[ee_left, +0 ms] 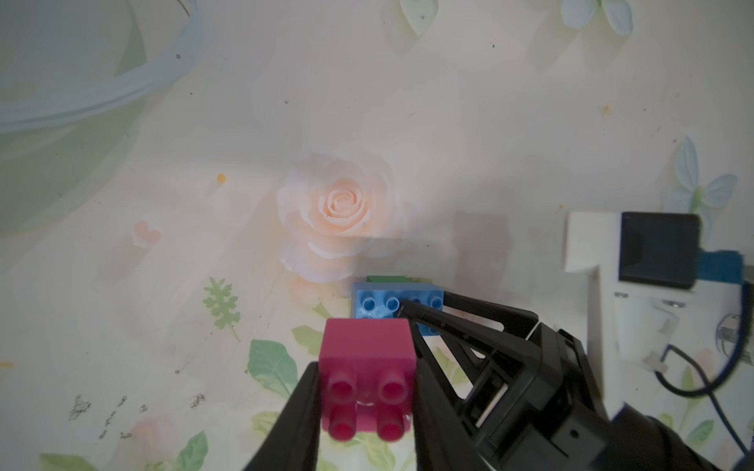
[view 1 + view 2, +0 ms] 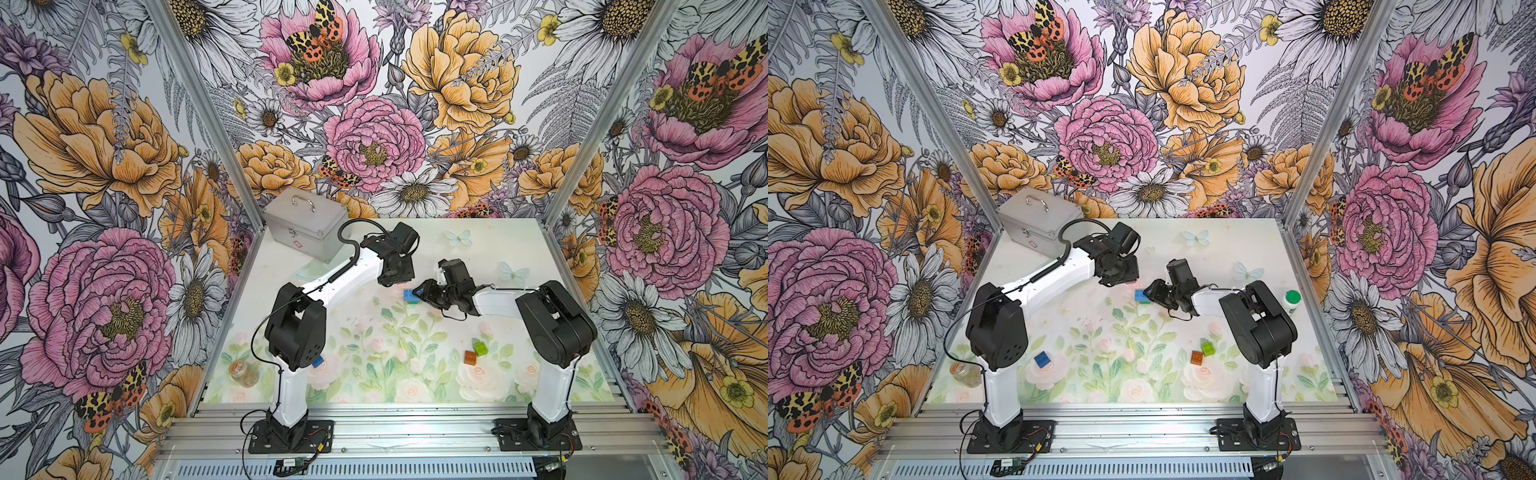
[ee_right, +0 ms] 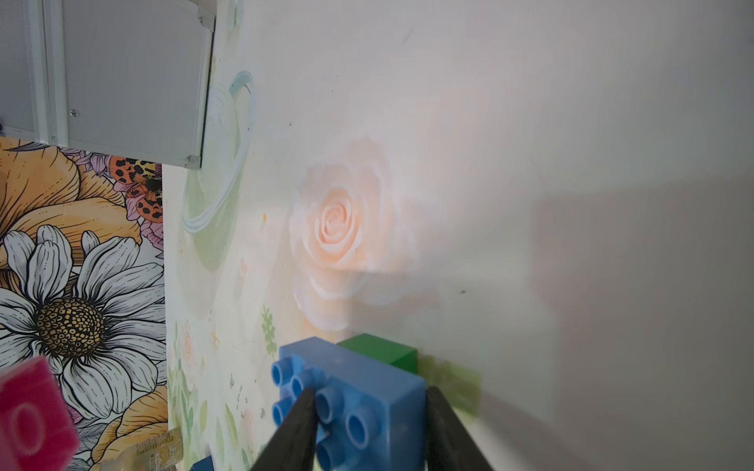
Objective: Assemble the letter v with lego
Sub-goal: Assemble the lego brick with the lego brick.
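Left gripper (image 1: pixel 367 379) is clamped on the pink brick (image 1: pixel 367 346), studs pointing back at the wrist, and your right gripper (image 3: pixel 369 401) is pinching the light-blue brick (image 3: pixel 367 375) mid-body, dark green brick (image 3: pixel 381 350) sitting against its back, opposite the studs. What the press turns on: the light-blue brick sits just beyond the pink brick, long axis crosswise to your left gripper's reach, and only the studs at the end clear of the right gripper are free. Right wrist view shows a gap between the two, so I'd line up on that free end.
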